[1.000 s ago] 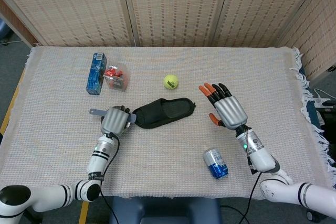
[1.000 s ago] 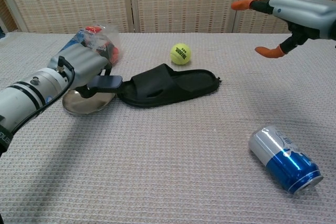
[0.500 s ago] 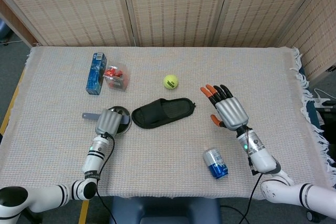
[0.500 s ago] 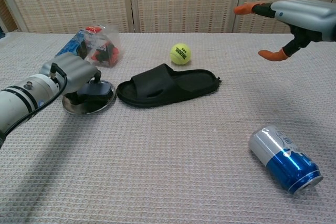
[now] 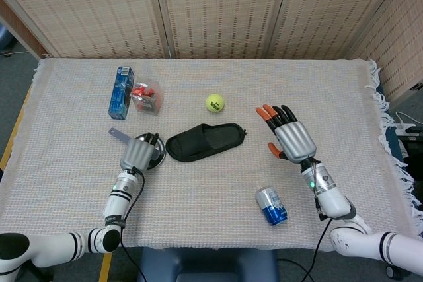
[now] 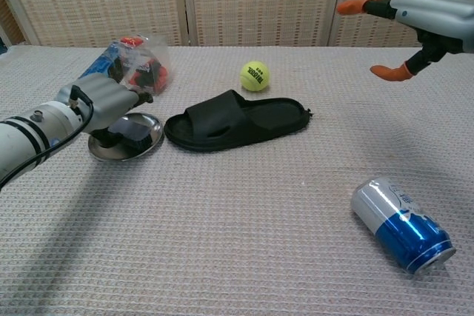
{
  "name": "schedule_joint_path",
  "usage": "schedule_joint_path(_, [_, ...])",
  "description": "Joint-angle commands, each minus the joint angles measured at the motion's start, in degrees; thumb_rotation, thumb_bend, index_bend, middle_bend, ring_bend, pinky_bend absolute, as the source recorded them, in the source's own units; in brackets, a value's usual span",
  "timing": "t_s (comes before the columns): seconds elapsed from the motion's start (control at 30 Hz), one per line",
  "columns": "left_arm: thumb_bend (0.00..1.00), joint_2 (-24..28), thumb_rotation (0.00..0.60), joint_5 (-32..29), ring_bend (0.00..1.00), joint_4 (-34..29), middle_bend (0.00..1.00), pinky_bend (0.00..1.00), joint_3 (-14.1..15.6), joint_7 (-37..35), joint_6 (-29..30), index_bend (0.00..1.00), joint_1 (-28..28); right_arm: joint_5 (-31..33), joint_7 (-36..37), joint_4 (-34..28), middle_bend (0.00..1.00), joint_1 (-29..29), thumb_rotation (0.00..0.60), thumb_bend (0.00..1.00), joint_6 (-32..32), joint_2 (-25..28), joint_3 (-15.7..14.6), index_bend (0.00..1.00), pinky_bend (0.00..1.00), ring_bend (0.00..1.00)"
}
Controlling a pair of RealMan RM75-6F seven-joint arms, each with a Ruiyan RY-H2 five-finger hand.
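Opening over a metal pan point(image 6: 127, 143) beside the slipper point(image 5: 203, 141), the left hand point(image 5: 138, 153) contrasts with the spread, empty right hand point(image 5: 291, 138).

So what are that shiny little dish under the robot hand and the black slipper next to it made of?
The small round silver dish looks like polished metal: it mirrors the left robot hand above it. The black slide slipper looks like matte foam or rubber, one moulded piece with no shine; I cannot tell which.
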Motion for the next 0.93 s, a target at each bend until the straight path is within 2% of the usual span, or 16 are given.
schedule_joint_path(0.03, [0.42,2.0,0.600,0.5,0.65,-4.4,0.14,0.93,0.5,0.0,0.9,0.07,0.4,-0.4,0.0,-0.5,0.00,-0.3,0.600,0.32,0.6,0.4,-0.1,0.00,0.00,0.00])
schedule_joint_path(0.2, [0.42,6.6,0.600,3.5,0.64,-13.3,0.11,0.92,2.0,-1.1,4.2,0.04,2.1,-1.5,-0.2,-2.2,0.00,-1.9,0.600,0.32,2.9,2.2,-0.8,0.00,0.00,0.00])
schedule_joint_path(0.27, [0.42,9.8,0.600,6.5,0.60,-18.2,0.09,0.90,2.9,-4.3,6.3,0.02,4.1,-2.2,-0.1,-4.6,0.00,-3.9,0.600,0.31,4.7,4.2,-2.0,0.00,0.00,0.00])
schedule_joint_path(0.33, [0.42,14.1,0.600,11.4,0.48,-23.0,0.06,0.81,5.2,-11.0,8.0,0.01,7.4,-4.1,0.3,-8.1,0.00,-7.3,0.600,0.29,7.3,7.2,-4.8,0.00,0.00,0.00])
schedule_joint_path(0.4, [0.42,18.4,0.600,17.1,0.25,-25.8,0.04,0.60,8.3,-19.4,9.6,0.00,11.1,-6.2,0.7,-11.1,0.00,-11.0,0.600,0.26,9.9,10.3,-8.4,0.00,0.00,0.00])
schedule_joint_path(0.43, [0.42,21.1,0.600,21.4,0.18,-26.4,0.04,0.53,11.0,-25.9,11.2,0.00,14.1,-7.8,1.2,-12.9,0.00,-13.6,0.600,0.26,11.4,12.7,-11.1,0.00,0.00,0.00])
schedule_joint_path(0.5, [0.42,24.3,0.600,27.2,0.04,-25.3,0.03,0.33,15.7,-34.8,14.2,0.00,18.9,-10.7,3.5,-14.2,0.00,-17.5,0.600,0.25,14.1,15.6,-14.8,0.00,0.00,0.00])
schedule_joint_path(0.53, [0.42,25.8,0.600,30.6,0.01,-23.8,0.02,0.29,18.5,-40.1,16.9,0.00,22.2,-12.5,5.1,-13.6,0.00,-20.0,0.600,0.25,16.7,16.5,-16.6,0.00,0.00,0.00])
schedule_joint_path(0.63, [0.40,26.4,0.600,36.4,0.00,-18.2,0.00,0.16,22.5,-51.1,25.5,0.00,30.3,-14.9,6.9,-9.4,0.00,-26.2,0.600,0.21,23.7,15.2,-19.0,0.00,0.00,0.00])
schedule_joint_path(0.73, [0.38,24.8,0.600,39.3,0.00,-11.7,0.00,0.13,22.4,-56.9,33.2,0.00,35.9,-16.1,5.5,-7.9,0.00,-29.0,0.600,0.18,26.3,14.0,-19.9,0.00,0.00,0.00])
schedule_joint_path(0.8, [0.38,25.0,0.600,40.1,0.00,-10.0,0.00,0.13,21.8,-56.1,34.4,0.00,37.0,-17.4,4.8,-7.6,0.00,-29.6,0.600,0.18,27.6,13.2,-19.5,0.00,0.00,0.00])
schedule_joint_path(0.93, [0.37,25.8,0.600,42.0,0.00,-10.2,0.00,0.15,20.7,-58.1,35.5,0.00,38.3,-17.8,3.7,-8.3,0.00,-30.2,0.600,0.18,26.4,12.3,-19.5,0.00,0.00,0.00])
